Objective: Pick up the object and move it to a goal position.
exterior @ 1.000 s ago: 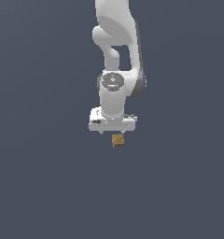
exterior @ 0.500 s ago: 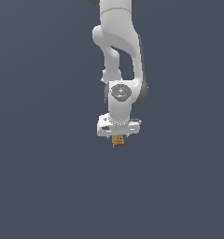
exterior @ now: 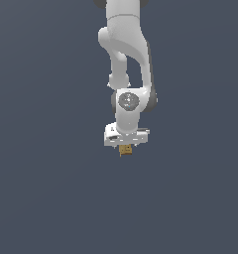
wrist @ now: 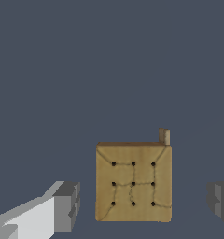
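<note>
While gripper (wrist: 141, 203) spread wide, block (wrist: 133, 182) between fingers untouched; nine dots, no writing.

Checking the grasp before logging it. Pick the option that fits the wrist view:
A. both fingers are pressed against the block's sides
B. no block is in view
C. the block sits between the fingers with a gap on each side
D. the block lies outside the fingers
C: in the wrist view the block sits between the two fingers of the gripper, with dark background showing on each side, so the gripper is open.
</note>
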